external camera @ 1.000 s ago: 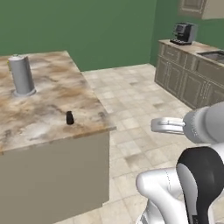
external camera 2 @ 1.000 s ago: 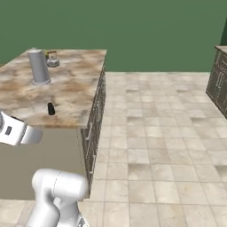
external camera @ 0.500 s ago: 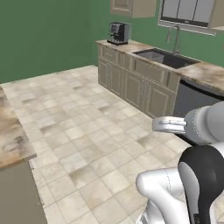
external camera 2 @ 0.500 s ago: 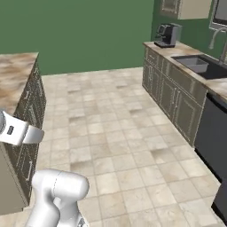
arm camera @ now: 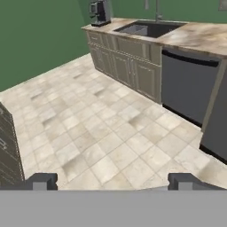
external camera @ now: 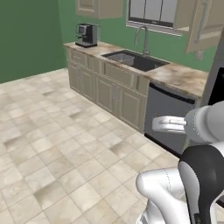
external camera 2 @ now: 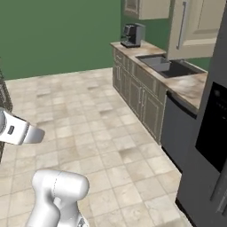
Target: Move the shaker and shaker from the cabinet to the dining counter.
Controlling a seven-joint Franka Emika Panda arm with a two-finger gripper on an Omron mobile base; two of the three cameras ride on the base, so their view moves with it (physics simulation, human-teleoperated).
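Observation:
Neither shaker is in view. The cabinet (external camera: 205, 25) hangs at the upper right above the worktop, with its beige panelled door (external camera 2: 195, 22) swung out and the slim metal handle showing; its inside is hidden. The dark panelled side of the dining counter (arm camera: 9, 150) shows at the left edge of the hand view, its top out of view. My gripper (arm camera: 113, 181) hangs over bare tiled floor, open, its fingertips (arm camera: 42, 181) wide apart with nothing between them.
A floor cabinet run holds a coffee machine (external camera: 86, 35), a sink (external camera: 133, 59) with tap, and a dark dishwasher (external camera: 170, 118). A black fridge (external camera 2: 213, 133) stands at the right. Beige tiled floor (external camera 2: 88, 111) spreads wide in front.
The whole picture has swung round: the base has turned from the dining counter, with a shaker and a grey cylinder on it, toward the sink wall. The jaws stay wide.

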